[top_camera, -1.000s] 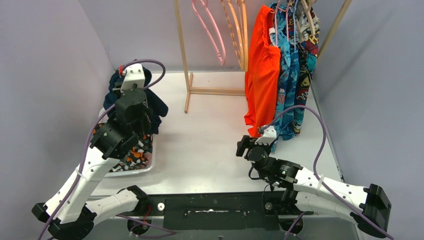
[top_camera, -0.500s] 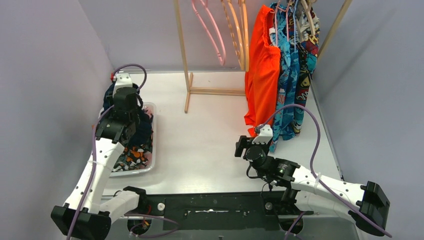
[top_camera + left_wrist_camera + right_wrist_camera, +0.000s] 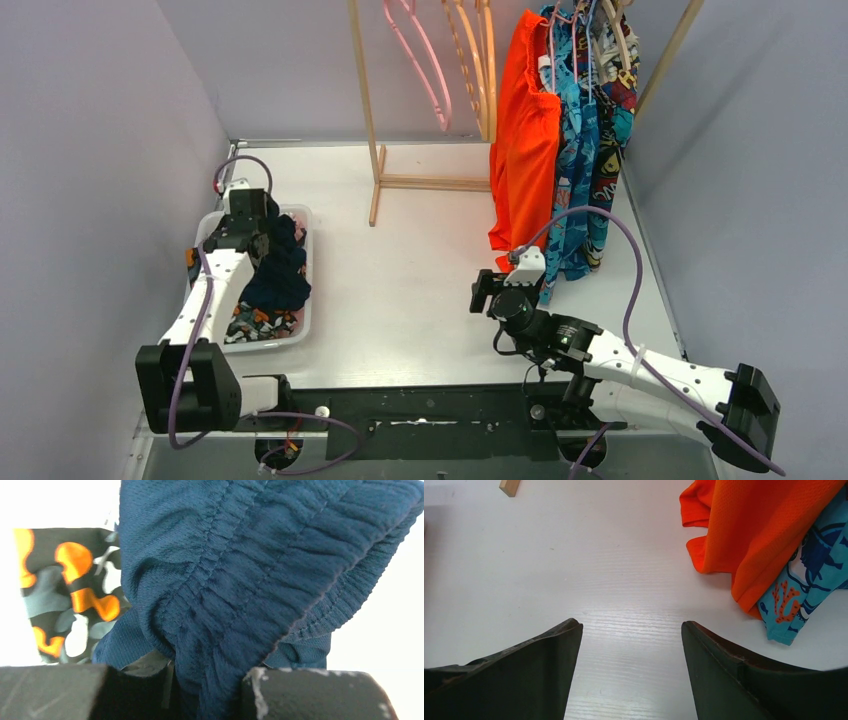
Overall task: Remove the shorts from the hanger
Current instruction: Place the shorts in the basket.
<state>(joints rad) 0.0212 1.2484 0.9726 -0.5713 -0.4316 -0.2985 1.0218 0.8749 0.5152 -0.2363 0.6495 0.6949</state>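
From above, we see the left gripper low over the bin at the table's left side, pinching the navy shorts, which drape down into the bin. Under them lie the black print shorts. The right gripper hangs above the bare table with its jaws spread and nothing in them, just beside the hem of the orange shorts. Those hang from the rack at the back right, with the teal shorts and the comic shorts behind them. Bare hangers hang further left on the rail.

In the left wrist view, we see the navy shorts bunched at the waistband and clamped between the two fingers. The black print shorts show behind on the left.

In the right wrist view, the fingers stand wide apart over the table, touching nothing. The orange shorts hang above the tabletop ahead and to the right, with the teal shorts beside them. A wooden foot of the rack shows at the top edge.
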